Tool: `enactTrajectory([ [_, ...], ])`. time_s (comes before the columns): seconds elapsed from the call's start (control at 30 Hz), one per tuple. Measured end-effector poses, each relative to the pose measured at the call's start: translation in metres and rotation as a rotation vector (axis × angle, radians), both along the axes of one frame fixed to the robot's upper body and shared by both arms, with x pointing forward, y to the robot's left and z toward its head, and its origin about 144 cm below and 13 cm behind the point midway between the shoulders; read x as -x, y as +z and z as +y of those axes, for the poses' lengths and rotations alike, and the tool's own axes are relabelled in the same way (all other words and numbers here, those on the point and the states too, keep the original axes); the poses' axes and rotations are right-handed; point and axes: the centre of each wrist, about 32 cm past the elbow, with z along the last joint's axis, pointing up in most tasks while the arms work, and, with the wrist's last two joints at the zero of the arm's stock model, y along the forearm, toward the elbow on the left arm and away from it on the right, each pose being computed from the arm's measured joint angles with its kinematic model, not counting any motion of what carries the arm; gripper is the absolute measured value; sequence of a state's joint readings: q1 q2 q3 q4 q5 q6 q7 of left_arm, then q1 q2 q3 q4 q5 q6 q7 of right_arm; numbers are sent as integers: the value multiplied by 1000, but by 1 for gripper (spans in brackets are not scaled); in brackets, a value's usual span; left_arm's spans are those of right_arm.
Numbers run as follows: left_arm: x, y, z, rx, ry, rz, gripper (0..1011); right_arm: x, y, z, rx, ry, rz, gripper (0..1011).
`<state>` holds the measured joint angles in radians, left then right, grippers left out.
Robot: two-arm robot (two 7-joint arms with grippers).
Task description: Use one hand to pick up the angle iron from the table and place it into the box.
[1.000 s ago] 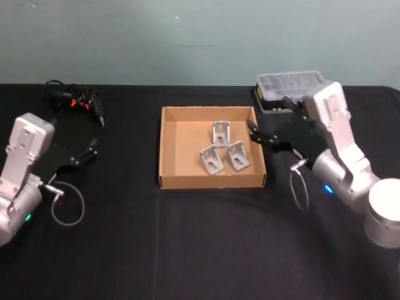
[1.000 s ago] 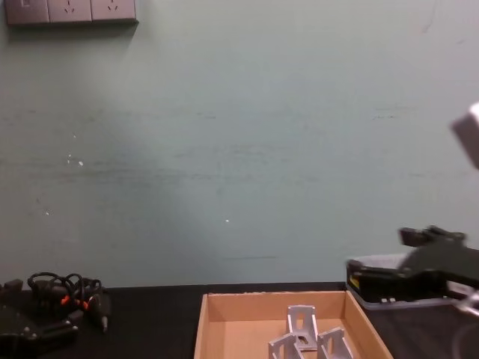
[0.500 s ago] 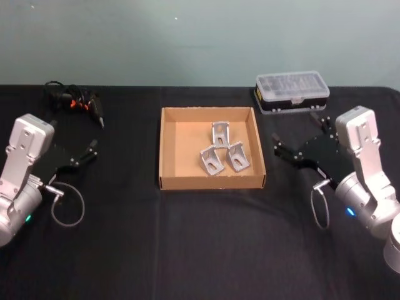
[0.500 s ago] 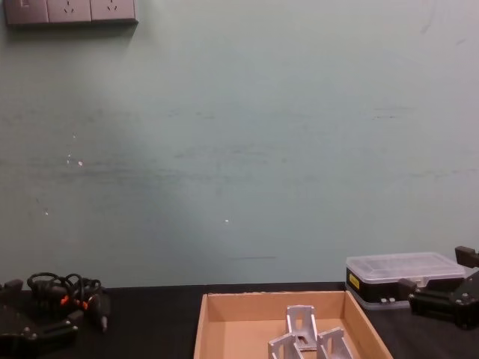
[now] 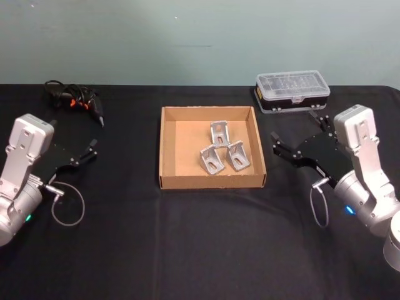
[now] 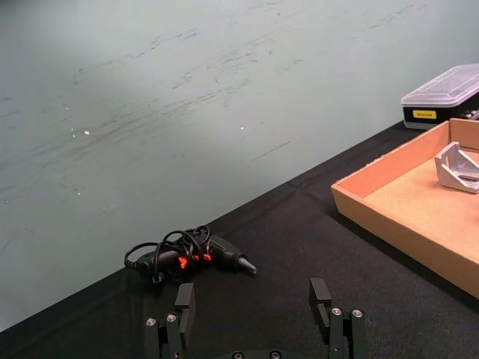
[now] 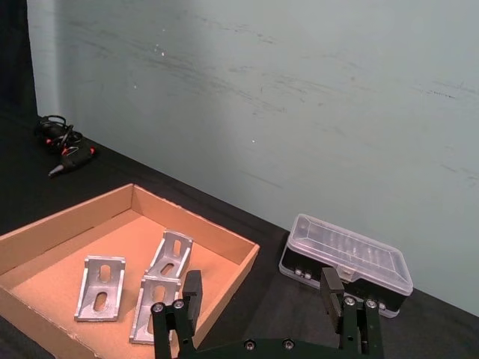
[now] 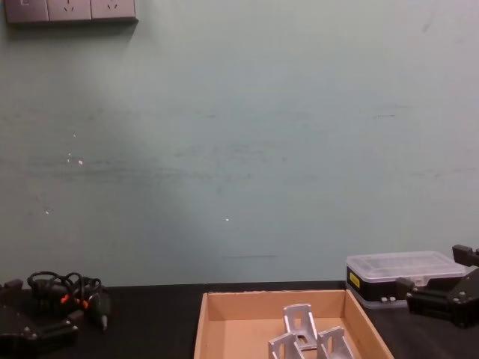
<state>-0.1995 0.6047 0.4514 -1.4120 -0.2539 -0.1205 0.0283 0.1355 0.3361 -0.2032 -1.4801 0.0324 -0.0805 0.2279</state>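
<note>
Three silver angle irons lie together inside the tan box [image 5: 164,150]: one at the back [image 5: 220,133], one in the middle [image 5: 212,159], one on the right [image 5: 238,156]. The right wrist view shows them [image 7: 100,298] too, and the chest view shows them [image 8: 301,329] low in the box [image 8: 224,303]. My right gripper [image 5: 298,128] hovers open and empty just right of the box over the black table [image 5: 200,237]; its fingers [image 7: 192,290] stand wide apart. My left gripper [image 5: 74,135] rests open and empty at the table's left side, far from the box.
A small black case with a clear lid [image 5: 292,91] sits behind the right gripper at the back right. A tangle of black cable with orange marks [image 5: 74,102] lies at the back left. A green wall rises behind the table.
My right arm has drawn back from the box's right wall to the right and lower, uncovering the lidded case, then held nearly still. The left arm and the other two angle irons have not moved, but the back angle iron has turned slightly.
</note>
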Motion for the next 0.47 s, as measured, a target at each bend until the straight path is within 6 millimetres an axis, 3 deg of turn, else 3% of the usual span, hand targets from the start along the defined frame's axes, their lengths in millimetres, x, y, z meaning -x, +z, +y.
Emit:
enactTrajectory([
  [0.47,0,0,0,0,0,0,1000,0,0,0,2,0,1,1003],
])
